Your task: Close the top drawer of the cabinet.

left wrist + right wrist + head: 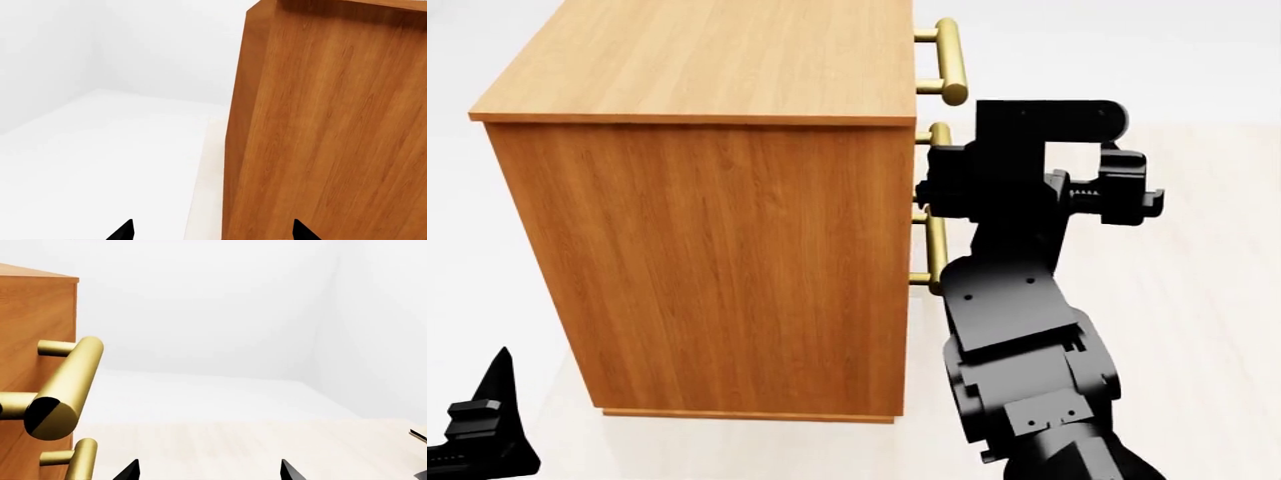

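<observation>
The cabinet is a tall orange-brown wood box, and I see its plain side and flat top. Three brass bar handles stick out of its front on the right. The top drawer's handle is the uppermost; the drawer front looks flush with the cabinet's edge. In the right wrist view that handle is close beside my open, empty right gripper. My right arm stands in front of the middle handle. My left gripper is open and empty, facing the cabinet's side; one of its fingers shows low at the left.
Pale floor runs around the cabinet, with white walls behind. The middle handle and the bottom handle are partly covered by my right arm. A second handle shows below the top one.
</observation>
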Available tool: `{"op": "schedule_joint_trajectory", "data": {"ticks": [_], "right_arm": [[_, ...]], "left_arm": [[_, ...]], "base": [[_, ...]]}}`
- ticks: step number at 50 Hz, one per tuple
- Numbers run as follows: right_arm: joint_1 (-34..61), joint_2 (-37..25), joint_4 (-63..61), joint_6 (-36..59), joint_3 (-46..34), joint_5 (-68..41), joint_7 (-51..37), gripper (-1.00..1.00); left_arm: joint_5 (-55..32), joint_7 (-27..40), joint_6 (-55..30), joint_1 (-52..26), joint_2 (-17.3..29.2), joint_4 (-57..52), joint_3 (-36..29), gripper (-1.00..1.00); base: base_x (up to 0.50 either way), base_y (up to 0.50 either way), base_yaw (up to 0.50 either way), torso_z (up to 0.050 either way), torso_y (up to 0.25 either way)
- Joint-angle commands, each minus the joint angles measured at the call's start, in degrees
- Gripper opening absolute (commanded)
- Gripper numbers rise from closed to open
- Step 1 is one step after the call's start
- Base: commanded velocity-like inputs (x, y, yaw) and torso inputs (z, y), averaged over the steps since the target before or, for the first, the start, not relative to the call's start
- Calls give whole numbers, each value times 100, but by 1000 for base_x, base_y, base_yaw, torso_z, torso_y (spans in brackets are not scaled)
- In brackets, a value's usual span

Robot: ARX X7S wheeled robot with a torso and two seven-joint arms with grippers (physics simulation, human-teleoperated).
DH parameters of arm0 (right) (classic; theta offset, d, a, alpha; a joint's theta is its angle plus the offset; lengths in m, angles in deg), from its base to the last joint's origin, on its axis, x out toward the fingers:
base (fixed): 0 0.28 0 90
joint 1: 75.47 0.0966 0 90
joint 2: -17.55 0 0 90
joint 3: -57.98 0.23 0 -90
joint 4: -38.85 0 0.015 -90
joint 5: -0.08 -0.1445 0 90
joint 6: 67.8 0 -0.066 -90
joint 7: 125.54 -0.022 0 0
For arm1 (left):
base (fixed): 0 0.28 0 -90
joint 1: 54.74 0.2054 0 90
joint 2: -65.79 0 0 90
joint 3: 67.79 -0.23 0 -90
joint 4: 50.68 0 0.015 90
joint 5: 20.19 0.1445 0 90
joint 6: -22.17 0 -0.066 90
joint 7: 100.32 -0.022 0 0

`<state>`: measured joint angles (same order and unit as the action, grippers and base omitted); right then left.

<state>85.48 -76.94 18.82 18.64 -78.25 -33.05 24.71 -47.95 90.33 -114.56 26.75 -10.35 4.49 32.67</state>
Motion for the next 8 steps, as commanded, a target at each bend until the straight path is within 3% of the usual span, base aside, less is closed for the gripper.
{"op": "schedule_joint_trajectory", "data": {"ticks": [1,8], "right_arm": [[-72,433,-116,-188,-1851,-1460,18,100],[-294,111,-103,-478,-1777,-1529,202,100]], "left_arm": [[-2,22,55,5,22,61,-14,100],[205,22,275,-17,22,299,-217,100]], "base": [[0,0,0,0,0],[0,0,0,0,0]]}}
